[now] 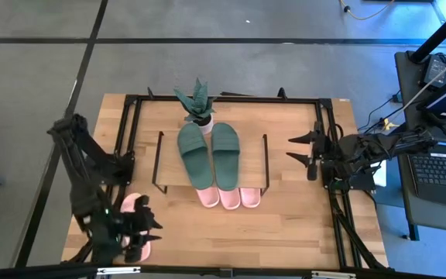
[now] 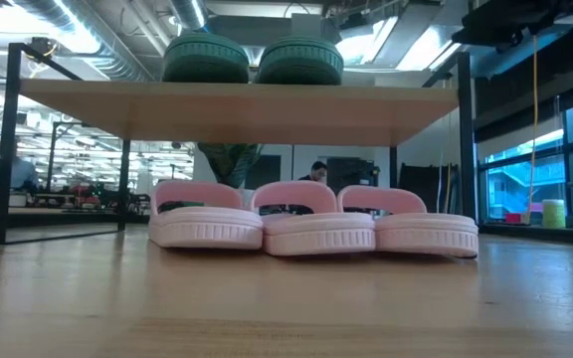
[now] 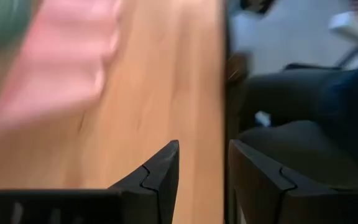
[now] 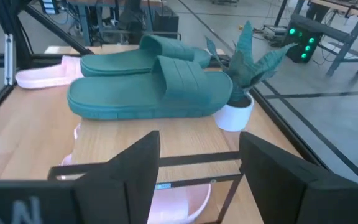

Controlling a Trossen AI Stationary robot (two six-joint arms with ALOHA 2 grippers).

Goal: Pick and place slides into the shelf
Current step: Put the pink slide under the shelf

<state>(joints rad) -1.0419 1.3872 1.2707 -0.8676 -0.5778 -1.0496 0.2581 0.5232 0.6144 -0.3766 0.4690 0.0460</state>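
Two dark green slides [image 1: 194, 159] [image 4: 148, 87] lie side by side on the shelf's wooden top board [image 1: 169, 159]. Three pink slides [image 2: 316, 224] rest on the table under the shelf, their ends sticking out at its near side [image 1: 229, 198]. Another pink slide [image 1: 132, 205] lies on the table at the near left, partly hidden under my left gripper [image 1: 155, 225] [image 3: 204, 162], which is open with nothing between its fingers. My right gripper [image 1: 296, 147] [image 4: 197, 168] is open at the shelf's right side, pointing at the green slides.
A small plant in a white pot [image 1: 198, 108] [image 4: 235, 112] stands on the table behind the shelf, next to the green slides. A black metal frame [image 1: 335, 201] runs around the tabletop. A laptop [image 1: 440, 174] sits beyond the table's right edge.
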